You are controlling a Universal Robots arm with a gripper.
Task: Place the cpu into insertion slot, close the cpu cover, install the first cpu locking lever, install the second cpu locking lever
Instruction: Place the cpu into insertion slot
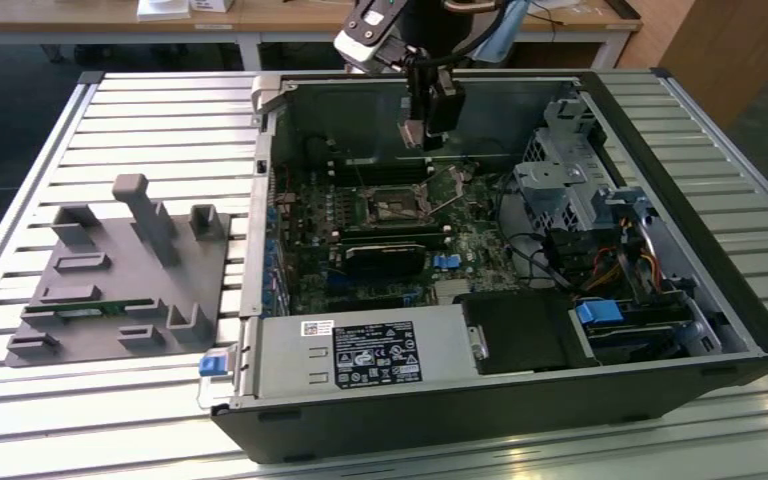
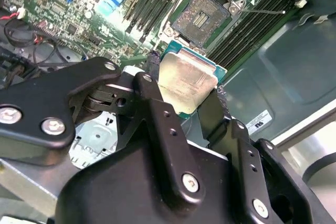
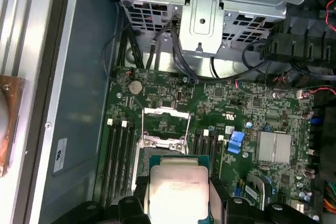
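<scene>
My gripper (image 1: 420, 132) hangs inside the open computer case, above the motherboard (image 1: 357, 270) and toward its far side. It is shut on the cpu (image 2: 186, 85), a flat square chip with a dull silver top, clamped by two opposite edges between the black fingers (image 2: 152, 72). In the first wrist view the cpu (image 3: 176, 187) is held above the board and covers part of the insertion slot (image 3: 157, 150). The insertion slot (image 2: 202, 17) lies bare, its dark pin field showing. The cpu cover (image 3: 165, 113) stands flipped open beside it. A thin locking lever (image 2: 265, 10) sticks out from the socket.
The case (image 1: 704, 230) sits on a slatted metal table (image 1: 157, 110). A drive cage (image 1: 571, 190) with cables stands at the exterior view's right, and a power supply (image 1: 357, 355) at the front. A long black card (image 1: 384, 255) lies near the socket. A grey fixture block (image 1: 117, 270) rests at the left.
</scene>
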